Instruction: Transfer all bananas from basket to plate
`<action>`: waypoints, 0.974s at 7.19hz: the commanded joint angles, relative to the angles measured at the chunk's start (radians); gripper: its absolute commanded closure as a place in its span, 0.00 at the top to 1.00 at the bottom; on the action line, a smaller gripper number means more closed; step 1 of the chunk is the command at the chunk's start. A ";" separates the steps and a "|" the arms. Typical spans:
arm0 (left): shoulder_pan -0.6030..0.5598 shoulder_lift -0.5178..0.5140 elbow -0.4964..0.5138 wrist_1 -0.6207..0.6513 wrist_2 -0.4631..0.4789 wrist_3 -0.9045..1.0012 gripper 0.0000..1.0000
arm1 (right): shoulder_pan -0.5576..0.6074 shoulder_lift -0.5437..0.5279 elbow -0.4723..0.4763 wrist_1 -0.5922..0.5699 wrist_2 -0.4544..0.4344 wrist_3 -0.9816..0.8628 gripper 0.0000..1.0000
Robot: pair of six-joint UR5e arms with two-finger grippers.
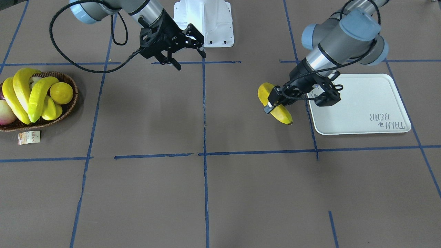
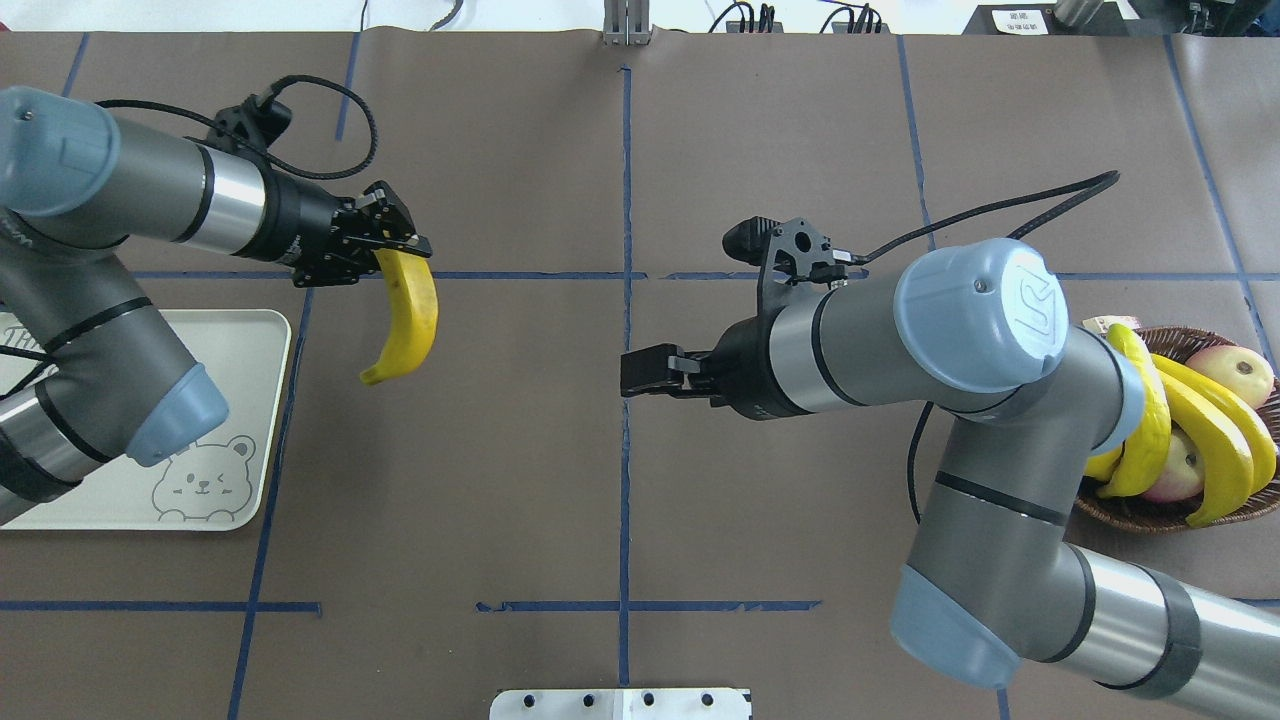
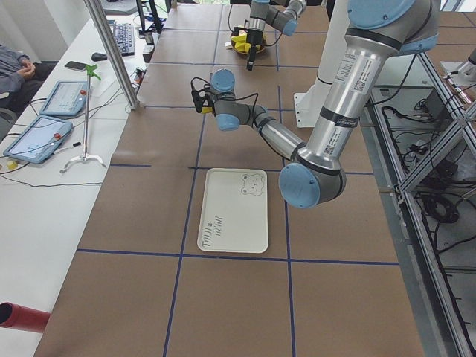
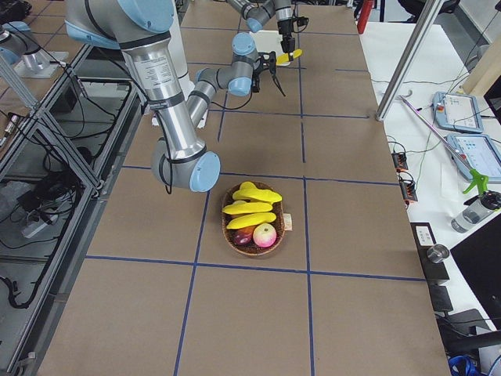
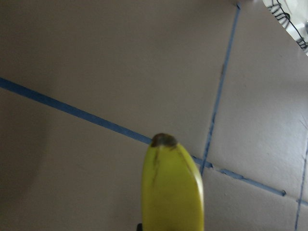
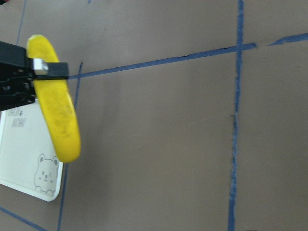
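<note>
My left gripper (image 1: 274,103) (image 2: 400,250) is shut on one yellow banana (image 1: 280,113) (image 2: 408,320), held above the table just beside the white plate (image 1: 365,103) (image 2: 240,400). The same banana (image 6: 55,110) shows in the right wrist view next to the plate (image 6: 21,159), and its dark tip shows in the left wrist view (image 5: 171,187). Three more bananas (image 1: 22,94) (image 2: 1215,440) lie in the dark wicker basket (image 1: 70,108) (image 2: 1140,515). My right gripper (image 1: 190,59) (image 2: 635,375) hangs open over the table's middle, with nothing between its fingers.
The basket also holds a round lemon (image 1: 61,93) and a pinkish apple (image 1: 5,113) (image 2: 1245,375), with a paper tag (image 1: 29,137) beside it. A white arm mount (image 1: 203,20) stands at the robot's side. A person's arm (image 3: 15,67) and tablets show on the side desk.
</note>
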 commanded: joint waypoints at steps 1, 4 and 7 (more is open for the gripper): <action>-0.065 0.111 -0.019 0.065 -0.003 0.005 0.00 | 0.040 -0.006 0.125 -0.373 0.012 -0.037 0.99; -0.162 0.345 -0.017 0.104 -0.086 0.257 0.00 | 0.117 -0.006 0.143 -0.639 0.021 -0.294 0.99; -0.208 0.461 0.032 0.099 -0.086 0.494 0.00 | 0.274 -0.127 0.149 -0.640 0.139 -0.547 0.99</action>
